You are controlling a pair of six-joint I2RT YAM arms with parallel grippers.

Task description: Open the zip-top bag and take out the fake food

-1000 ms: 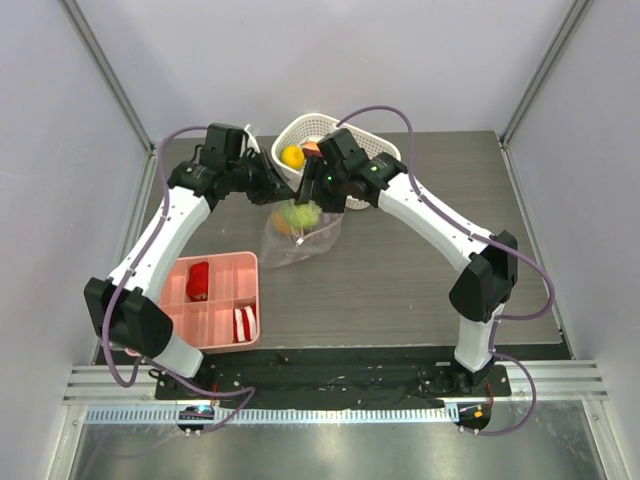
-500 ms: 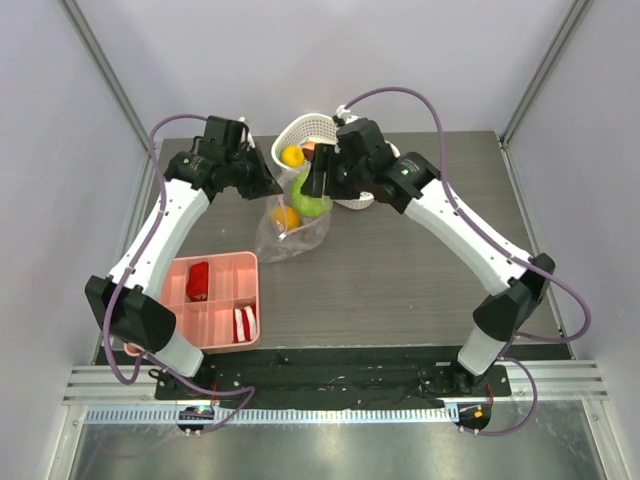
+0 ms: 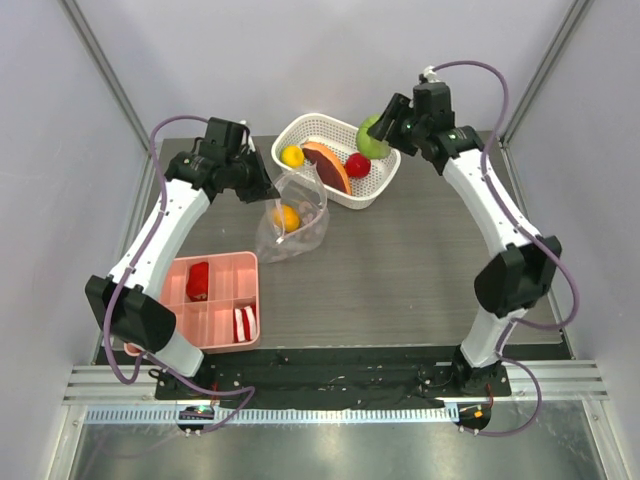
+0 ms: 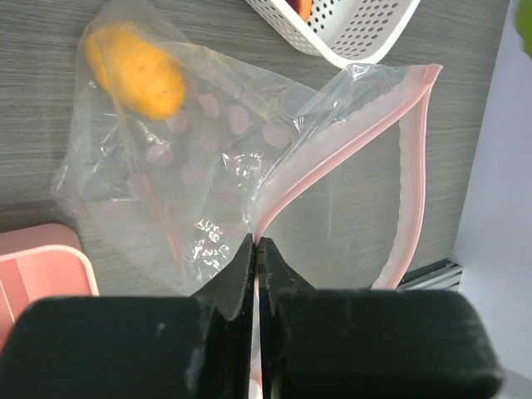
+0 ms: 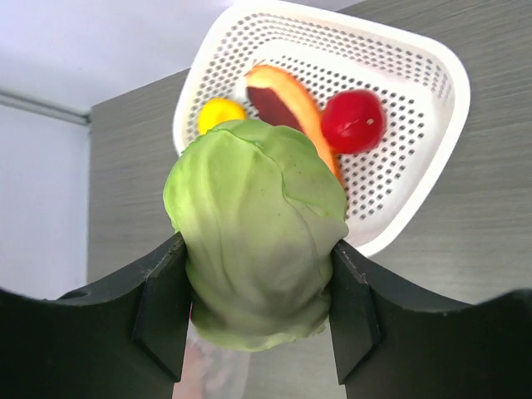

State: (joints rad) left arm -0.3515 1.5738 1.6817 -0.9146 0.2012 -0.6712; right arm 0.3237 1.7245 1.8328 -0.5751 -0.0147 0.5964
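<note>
The clear zip-top bag [image 3: 292, 222] lies open on the table left of the white basket, with one yellow-orange fruit [image 3: 286, 217] inside; both show in the left wrist view, the bag [image 4: 216, 158] and the fruit [image 4: 137, 71]. My left gripper [image 3: 271, 190] is shut on the bag's pink zip rim [image 4: 274, 218]. My right gripper [image 3: 375, 135] is shut on the green ball [image 5: 258, 229], held high above the basket's right end. The basket [image 3: 290, 130] holds a yellow fruit [image 3: 292, 156], an orange-brown wedge [image 3: 328, 165] and a red round fruit [image 3: 357, 164].
A pink compartment tray [image 3: 245, 262] with a red piece [image 3: 198, 281] and a red-white piece [image 3: 244, 323] sits at the front left. The table's back edge runs just behind the basket.
My right gripper lifted the green ball out of the bag and carried it right and back, above the basket's right end. The left gripper kept hold of the bag rim.
</note>
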